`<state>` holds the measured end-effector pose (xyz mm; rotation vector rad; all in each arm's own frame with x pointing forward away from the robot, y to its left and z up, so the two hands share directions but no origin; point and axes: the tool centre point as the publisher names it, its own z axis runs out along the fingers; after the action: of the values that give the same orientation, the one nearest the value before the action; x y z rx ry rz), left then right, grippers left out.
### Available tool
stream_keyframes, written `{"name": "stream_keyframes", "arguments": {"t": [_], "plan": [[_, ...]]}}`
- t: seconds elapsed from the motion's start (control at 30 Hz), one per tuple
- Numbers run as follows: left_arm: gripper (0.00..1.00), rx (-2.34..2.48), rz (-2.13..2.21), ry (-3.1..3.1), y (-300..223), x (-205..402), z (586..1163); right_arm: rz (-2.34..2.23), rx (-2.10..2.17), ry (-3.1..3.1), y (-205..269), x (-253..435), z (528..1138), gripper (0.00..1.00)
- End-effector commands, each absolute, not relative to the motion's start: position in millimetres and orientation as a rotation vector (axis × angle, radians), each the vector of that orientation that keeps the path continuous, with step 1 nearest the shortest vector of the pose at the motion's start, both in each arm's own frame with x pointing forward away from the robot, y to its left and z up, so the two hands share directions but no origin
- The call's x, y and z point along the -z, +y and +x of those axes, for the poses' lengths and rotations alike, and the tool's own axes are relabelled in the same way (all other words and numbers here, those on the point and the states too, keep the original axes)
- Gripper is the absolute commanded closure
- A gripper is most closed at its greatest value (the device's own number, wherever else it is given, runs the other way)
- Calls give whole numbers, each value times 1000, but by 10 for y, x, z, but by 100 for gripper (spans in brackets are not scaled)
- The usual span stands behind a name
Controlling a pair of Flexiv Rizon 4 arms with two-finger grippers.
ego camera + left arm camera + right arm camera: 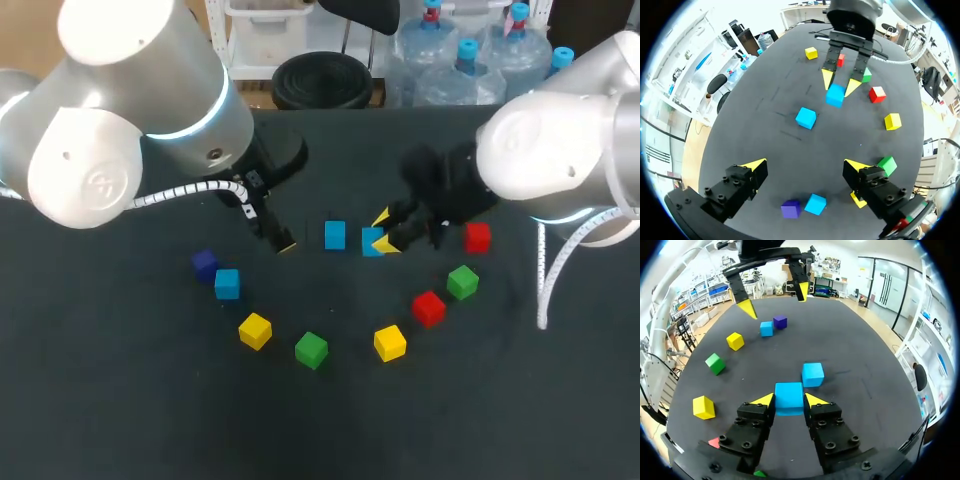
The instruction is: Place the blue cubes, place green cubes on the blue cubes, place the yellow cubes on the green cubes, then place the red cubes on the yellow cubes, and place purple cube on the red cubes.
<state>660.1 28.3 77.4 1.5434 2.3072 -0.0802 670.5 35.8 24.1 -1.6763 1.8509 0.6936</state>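
My right gripper [789,401] is shut on a blue cube [789,398], low over the table and just right of a second blue cube [335,235]. In the head view the right gripper [385,234] holds that cube [371,243] near the table's middle. A third blue cube [227,283] lies against the purple cube [205,264] at the left. My left gripper [805,165] hangs open and empty above the dark table [120,400], with the two middle blue cubes [806,118] ahead of it. The left gripper [277,237] sits left of them.
An arc of loose cubes lies toward the front: yellow [255,330], green [311,349], yellow [390,342], red [428,307], green [462,282] and red [477,237]. The last three sit close under my right arm.
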Motion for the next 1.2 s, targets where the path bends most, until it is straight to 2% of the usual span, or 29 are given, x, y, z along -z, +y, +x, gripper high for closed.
{"name": "stream_keyframes", "arguments": {"t": [0.03,1.2], "plan": [[0,78,1543,2309,281,-776,6603,-1682,-719,1846,415,-136,6838,100],[0,78,1543,2309,281,-776,6603,-1705,-731,1856,438,55,7134,100]]}}
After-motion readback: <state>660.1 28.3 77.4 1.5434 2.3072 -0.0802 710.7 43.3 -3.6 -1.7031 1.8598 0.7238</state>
